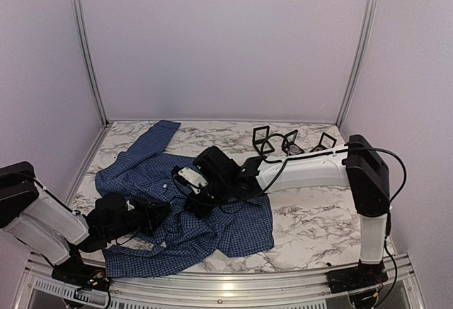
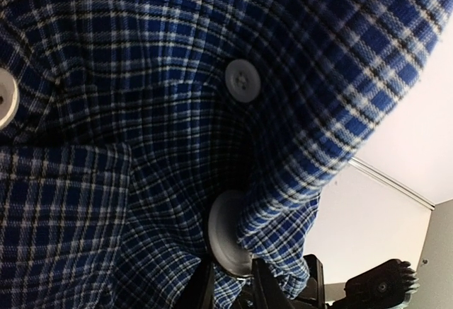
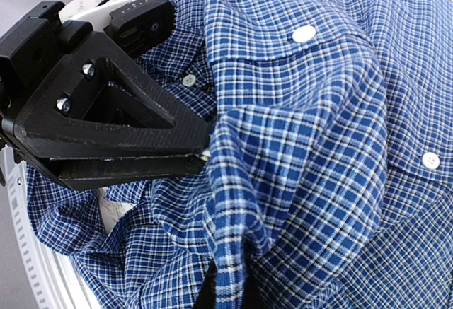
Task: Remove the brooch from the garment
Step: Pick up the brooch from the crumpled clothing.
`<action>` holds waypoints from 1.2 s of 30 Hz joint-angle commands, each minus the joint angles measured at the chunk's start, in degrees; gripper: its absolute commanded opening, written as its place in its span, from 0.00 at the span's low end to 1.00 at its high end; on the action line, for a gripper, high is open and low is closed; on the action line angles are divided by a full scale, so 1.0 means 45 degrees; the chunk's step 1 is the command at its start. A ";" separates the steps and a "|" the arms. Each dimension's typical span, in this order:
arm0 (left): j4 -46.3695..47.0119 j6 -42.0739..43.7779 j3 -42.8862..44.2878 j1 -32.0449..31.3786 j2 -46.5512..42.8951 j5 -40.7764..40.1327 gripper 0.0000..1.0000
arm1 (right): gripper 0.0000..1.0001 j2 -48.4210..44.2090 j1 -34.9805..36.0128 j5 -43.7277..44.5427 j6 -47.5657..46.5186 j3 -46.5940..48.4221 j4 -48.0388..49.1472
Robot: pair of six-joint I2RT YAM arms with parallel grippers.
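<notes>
Garment crumpled, brooch in left claw (image 3: 207,152).

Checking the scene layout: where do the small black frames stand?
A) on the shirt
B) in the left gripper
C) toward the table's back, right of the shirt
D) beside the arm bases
C: the frames stand on bare table near the back, apart from the shirt.

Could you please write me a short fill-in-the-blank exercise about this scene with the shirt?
1. The shirt lies on a ___ table.
2. Near the table's far edge stand ___ small black frames.
3. The left gripper is shut on the brooch and the right gripper is shut on the ___.
Missing words: marble; three; shirt.
</notes>
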 commanded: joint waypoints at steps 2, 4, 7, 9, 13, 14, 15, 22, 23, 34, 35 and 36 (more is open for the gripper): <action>0.0708 0.0004 0.0130 -0.0062 0.0399 -0.0210 0.17 | 0.00 0.0047 0.0128 0.0087 -0.0106 0.0059 -0.0339; 0.0791 0.0001 0.0072 -0.0064 0.0410 -0.0300 0.14 | 0.00 -0.0004 0.0119 0.0095 -0.0114 0.0010 -0.0360; 0.0839 0.0094 -0.0004 -0.0042 0.0372 -0.0383 0.11 | 0.00 -0.0056 0.0123 0.0138 -0.0095 -0.0063 -0.0334; 0.0942 0.0161 -0.0090 -0.0020 0.0339 -0.0466 0.08 | 0.00 -0.0056 0.0118 0.0139 -0.0086 -0.0074 -0.0341; 0.1249 0.0600 -0.0299 0.0228 0.0265 -0.0513 0.00 | 0.00 -0.0056 0.0116 0.0120 -0.0105 -0.0089 -0.0325; 0.1305 0.0743 -0.0347 0.0290 0.0224 -0.0502 0.00 | 0.00 -0.0071 0.0116 0.0120 -0.0121 -0.0101 -0.0326; 0.1314 0.0900 -0.0379 0.0349 0.0138 -0.0469 0.00 | 0.00 -0.0075 0.0130 0.0147 -0.0118 -0.0103 -0.0331; -0.1281 0.3385 0.0121 0.1123 -0.1313 0.0856 0.00 | 0.00 -0.0282 0.0123 0.0582 0.0049 -0.0131 -0.0139; -0.2039 0.3960 0.0316 0.1348 -0.1677 0.0963 0.00 | 0.00 -0.0321 0.0126 0.0708 0.0113 -0.0141 -0.0031; -1.0402 1.1875 0.3937 0.3106 -0.4107 0.3728 0.00 | 0.00 -0.0546 0.0017 0.1436 0.0468 -0.0096 0.0612; -1.0923 1.2579 0.4250 0.3135 -0.4107 0.3871 0.00 | 0.00 -0.0588 -0.0014 0.1456 0.0483 -0.0112 0.0656; -1.1657 1.3141 0.4570 0.3156 -0.4090 0.3947 0.00 | 0.00 -0.0633 -0.0044 0.1456 0.0499 -0.0146 0.0693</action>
